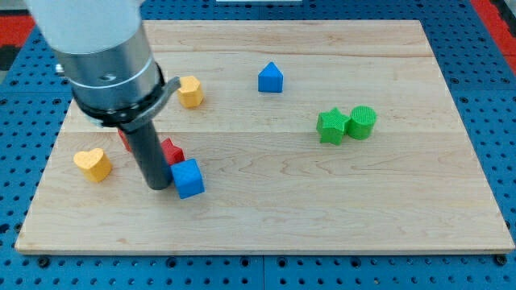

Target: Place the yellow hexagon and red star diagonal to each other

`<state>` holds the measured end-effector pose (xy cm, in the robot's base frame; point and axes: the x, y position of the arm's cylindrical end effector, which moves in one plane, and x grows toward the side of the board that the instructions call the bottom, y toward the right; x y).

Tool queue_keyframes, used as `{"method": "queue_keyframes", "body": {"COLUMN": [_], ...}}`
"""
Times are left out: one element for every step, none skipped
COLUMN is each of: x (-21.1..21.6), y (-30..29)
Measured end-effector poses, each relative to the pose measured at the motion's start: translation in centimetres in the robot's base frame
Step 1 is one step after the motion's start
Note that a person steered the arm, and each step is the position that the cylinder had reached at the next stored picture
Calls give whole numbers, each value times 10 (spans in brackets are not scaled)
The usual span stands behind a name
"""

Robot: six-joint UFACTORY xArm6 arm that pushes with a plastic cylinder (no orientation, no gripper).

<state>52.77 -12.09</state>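
Note:
The yellow hexagon [190, 91] lies at the board's upper left-centre, partly behind the arm's collar. The red star [172, 151] shows only as a sliver to the right of the rod, just above the blue cube [188, 178]. My tip [158, 185] rests on the board just left of the blue cube and below the red star, close to both. A red cylinder [125, 139] is mostly hidden behind the rod, on its left.
A yellow heart [93, 163] lies at the left, apart from the rod. A blue house-shaped block [271, 78] sits at the upper middle. A green star [331, 126] touches a green cylinder [362, 122] at the right. The wooden board [387, 201] rests on blue pegboard.

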Motion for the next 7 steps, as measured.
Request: {"method": "queue_keyframes", "body": {"x": [0, -3, -11, -20, -20, 1, 53], "y": [12, 12, 12, 7, -40, -68, -74]}}
